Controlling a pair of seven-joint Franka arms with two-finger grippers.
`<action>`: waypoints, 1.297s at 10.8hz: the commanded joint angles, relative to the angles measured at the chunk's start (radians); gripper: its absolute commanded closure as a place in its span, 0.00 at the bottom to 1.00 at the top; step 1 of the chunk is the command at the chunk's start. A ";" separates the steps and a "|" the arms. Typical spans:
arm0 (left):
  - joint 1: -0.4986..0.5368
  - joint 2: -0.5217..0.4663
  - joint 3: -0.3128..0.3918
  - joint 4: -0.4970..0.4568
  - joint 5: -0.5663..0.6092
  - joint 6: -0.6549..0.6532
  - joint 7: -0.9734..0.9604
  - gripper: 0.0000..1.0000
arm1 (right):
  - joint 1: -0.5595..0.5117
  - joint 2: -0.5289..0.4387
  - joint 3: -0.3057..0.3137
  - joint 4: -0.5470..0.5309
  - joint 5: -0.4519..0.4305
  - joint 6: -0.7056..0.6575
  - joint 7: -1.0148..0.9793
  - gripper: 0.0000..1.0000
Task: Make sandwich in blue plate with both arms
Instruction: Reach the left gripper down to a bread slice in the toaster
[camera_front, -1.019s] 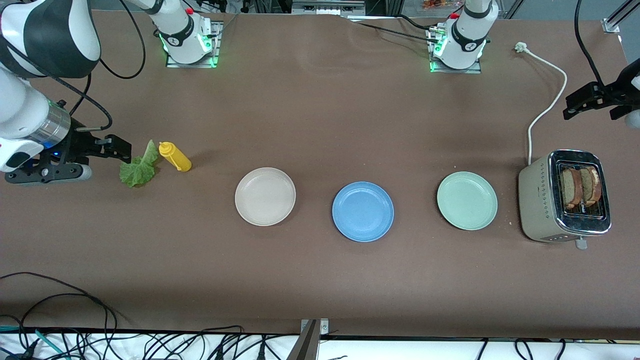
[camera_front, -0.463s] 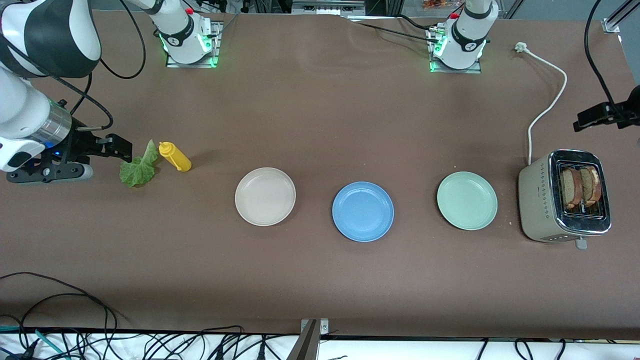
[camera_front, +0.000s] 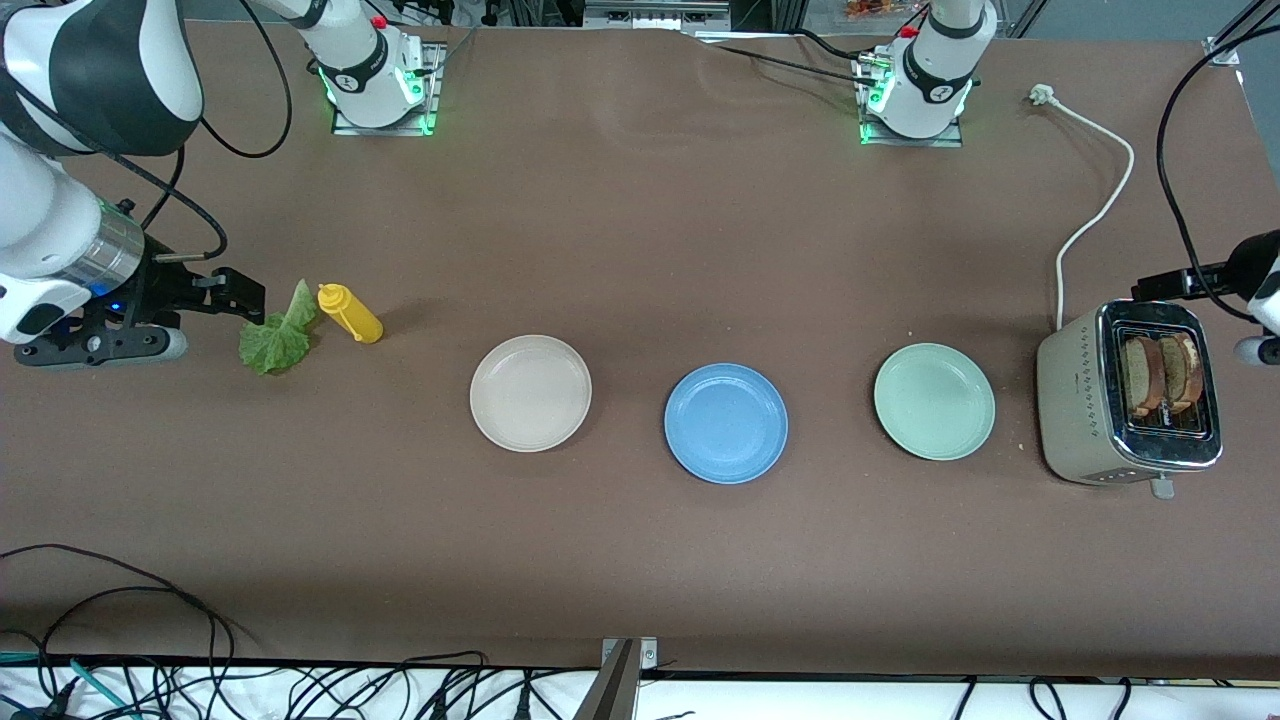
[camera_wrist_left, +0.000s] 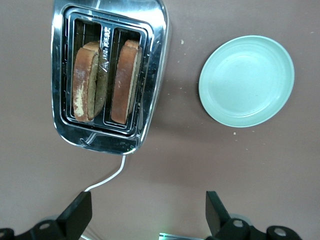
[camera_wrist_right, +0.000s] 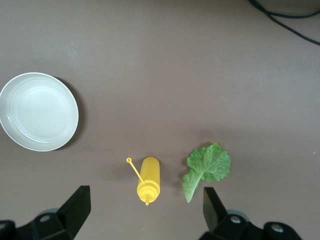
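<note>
The blue plate (camera_front: 726, 423) lies empty mid-table between a cream plate (camera_front: 530, 393) and a pale green plate (camera_front: 934, 401). Two brown bread slices (camera_front: 1145, 375) stand in the toaster (camera_front: 1075, 400) at the left arm's end; they also show in the left wrist view (camera_wrist_left: 87, 82). A lettuce leaf (camera_front: 275, 338) lies at the right arm's end and shows in the right wrist view (camera_wrist_right: 207, 167). My left gripper (camera_front: 1155, 287) is open and empty in the air by the toaster's edge (camera_wrist_left: 145, 215). My right gripper (camera_front: 243, 297) is open and empty in the air beside the lettuce (camera_wrist_right: 145, 209).
A yellow squeeze bottle (camera_front: 348, 312) lies next to the lettuce (camera_wrist_right: 149, 179). The toaster's white cord (camera_front: 1095, 200) runs toward the left arm's base. The green plate (camera_wrist_left: 246, 80) and cream plate (camera_wrist_right: 39, 111) show in the wrist views. Loose cables lie along the front edge.
My left gripper has come down and toward the front and now hangs by the toaster's edge. The right arm has barely moved.
</note>
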 joint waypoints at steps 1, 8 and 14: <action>0.004 0.056 -0.005 0.029 0.032 0.013 0.009 0.00 | 0.000 -0.012 0.003 -0.001 0.015 -0.012 0.009 0.00; 0.007 0.170 -0.005 0.040 0.032 0.088 0.009 0.00 | 0.002 -0.010 0.001 -0.001 0.015 -0.010 0.010 0.00; 0.042 0.216 -0.005 0.040 0.067 0.151 0.024 0.00 | 0.003 -0.009 0.003 -0.001 0.015 -0.009 0.010 0.00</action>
